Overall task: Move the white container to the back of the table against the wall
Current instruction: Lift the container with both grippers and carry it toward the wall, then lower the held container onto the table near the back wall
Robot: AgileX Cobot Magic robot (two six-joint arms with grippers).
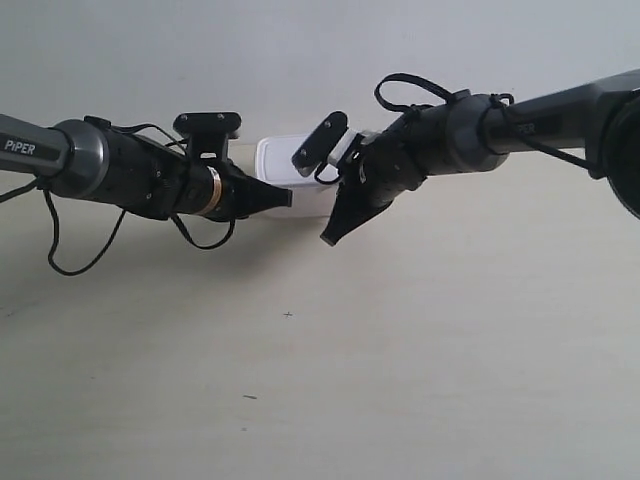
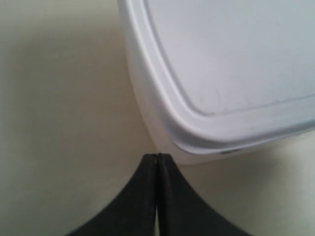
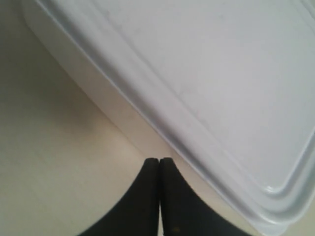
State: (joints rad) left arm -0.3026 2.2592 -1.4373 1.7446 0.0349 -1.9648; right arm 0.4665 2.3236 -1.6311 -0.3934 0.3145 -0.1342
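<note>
Container (image 1: pixel 283 162) sits just past both sets of tips, basically at the wall (image 1: pixel 300 60) already, far end of the worktop (image 1: pixel 400 350). Left fingers (image 2: pixel 145 196) and right fingers (image 3: pixel 147 196) are pinched together, holding nothing, tips at its sides. Maybe one last nudge left.

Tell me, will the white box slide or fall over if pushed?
Probably slide: the white container looks low and wide, flat on the smooth table. It likely stays stiff; its rimmed lid looks like hard plastic. The shut left gripper sits low beside it, so tipping seems unlikely.

Left claw (image 2: pixel 157 156), right claw (image 3: pixel 159 160): closed
</note>
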